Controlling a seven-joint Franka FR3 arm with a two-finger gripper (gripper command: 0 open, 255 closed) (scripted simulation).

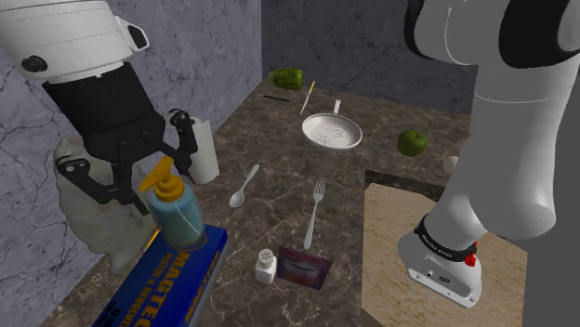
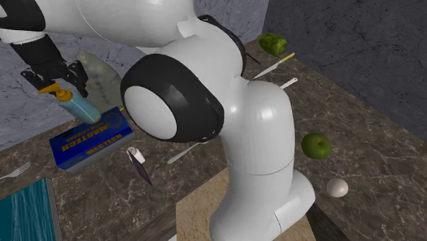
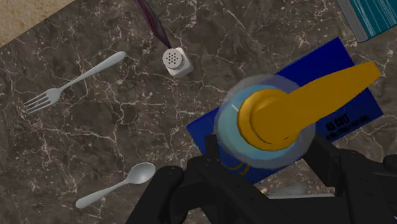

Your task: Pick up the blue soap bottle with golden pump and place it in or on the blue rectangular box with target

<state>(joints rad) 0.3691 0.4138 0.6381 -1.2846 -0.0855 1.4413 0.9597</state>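
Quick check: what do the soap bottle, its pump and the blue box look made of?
Light blue soap bottle: translucent and glossy, probably plastic. Golden pump: opaque matte yellow-orange, no metallic glint, likely plastic. Blue rectangular box: flat faces printed with yellow lettering, probably cardboard.

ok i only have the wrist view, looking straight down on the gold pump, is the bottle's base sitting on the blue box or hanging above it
observer: hanging above it. the shoulder view shows the bottle held with its base above the blue box.
operator: anything tall close by
observer: yes, a white roll stands upright on the counter just beyond the box, near the wall.
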